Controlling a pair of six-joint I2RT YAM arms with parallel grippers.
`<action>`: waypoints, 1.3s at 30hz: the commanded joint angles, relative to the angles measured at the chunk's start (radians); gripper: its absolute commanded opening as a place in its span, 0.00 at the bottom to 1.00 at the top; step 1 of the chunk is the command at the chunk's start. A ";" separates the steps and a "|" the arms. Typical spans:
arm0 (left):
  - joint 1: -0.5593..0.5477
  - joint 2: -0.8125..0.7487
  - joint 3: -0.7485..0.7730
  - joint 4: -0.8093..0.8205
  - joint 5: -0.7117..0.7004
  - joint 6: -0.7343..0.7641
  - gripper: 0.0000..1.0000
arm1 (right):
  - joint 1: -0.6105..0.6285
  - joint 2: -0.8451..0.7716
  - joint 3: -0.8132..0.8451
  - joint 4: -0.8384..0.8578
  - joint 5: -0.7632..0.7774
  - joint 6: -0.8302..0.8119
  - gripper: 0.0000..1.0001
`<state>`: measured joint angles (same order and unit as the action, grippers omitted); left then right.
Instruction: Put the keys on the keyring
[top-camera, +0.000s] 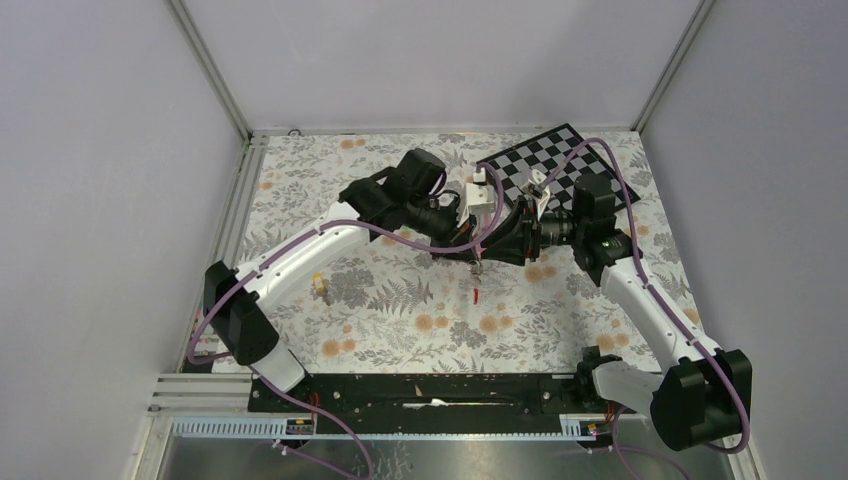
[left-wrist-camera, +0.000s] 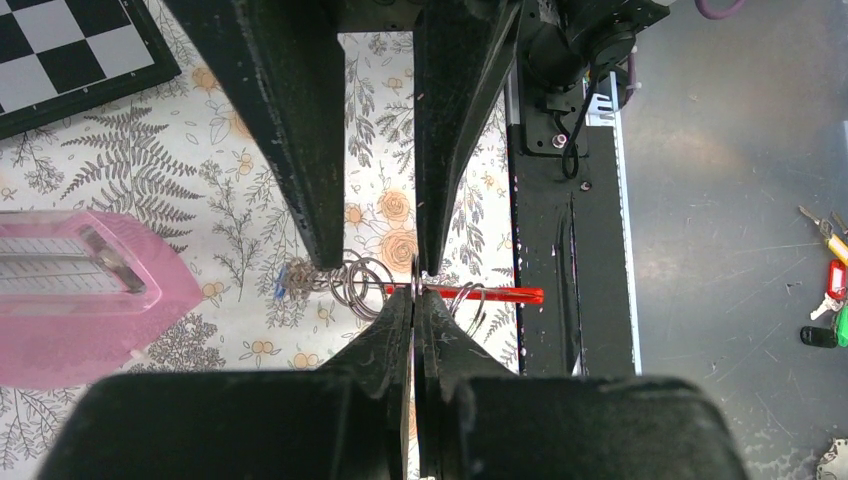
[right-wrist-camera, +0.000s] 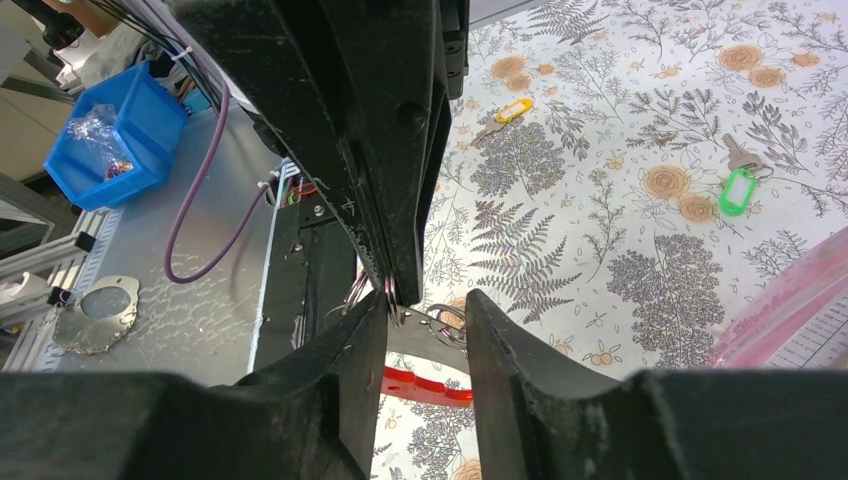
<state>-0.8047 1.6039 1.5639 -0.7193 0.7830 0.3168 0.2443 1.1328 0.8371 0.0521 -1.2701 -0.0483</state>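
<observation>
My two grippers meet above the table's middle. My right gripper (top-camera: 497, 248) (right-wrist-camera: 427, 318) is closing on the grey side of the keyring (right-wrist-camera: 432, 338), and the keyring's red bar (right-wrist-camera: 425, 385) (left-wrist-camera: 490, 294) hangs below it, also showing in the top view (top-camera: 476, 294). My left gripper (top-camera: 468, 246) (left-wrist-camera: 415, 296) is shut on a thin metal split ring (right-wrist-camera: 391, 296) at the keyring. More split rings (left-wrist-camera: 355, 280) hang beside it. A yellow-tagged key (top-camera: 320, 288) (right-wrist-camera: 510, 110) and a green-tagged key (right-wrist-camera: 738, 190) lie on the floral cloth.
A pink metronome-shaped pyramid (left-wrist-camera: 80, 300) lies close behind the grippers. A chessboard (top-camera: 555, 165) is at the back right. The black base rail (top-camera: 430, 390) runs along the near edge. A blue bin (right-wrist-camera: 120, 130) and spare tagged keys (left-wrist-camera: 830, 290) lie off the table.
</observation>
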 joint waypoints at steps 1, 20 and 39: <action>-0.006 0.002 0.059 0.003 -0.002 0.015 0.00 | 0.014 -0.007 0.014 0.013 -0.015 -0.016 0.39; -0.007 0.018 0.074 0.023 -0.004 -0.015 0.00 | 0.038 -0.001 -0.004 0.028 -0.017 -0.002 0.16; 0.158 -0.163 -0.272 0.566 0.301 -0.294 0.41 | -0.008 0.050 -0.060 0.781 -0.011 0.697 0.00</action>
<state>-0.6586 1.4807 1.3140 -0.4114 0.9752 0.1566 0.2409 1.1728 0.7864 0.5865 -1.2770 0.4679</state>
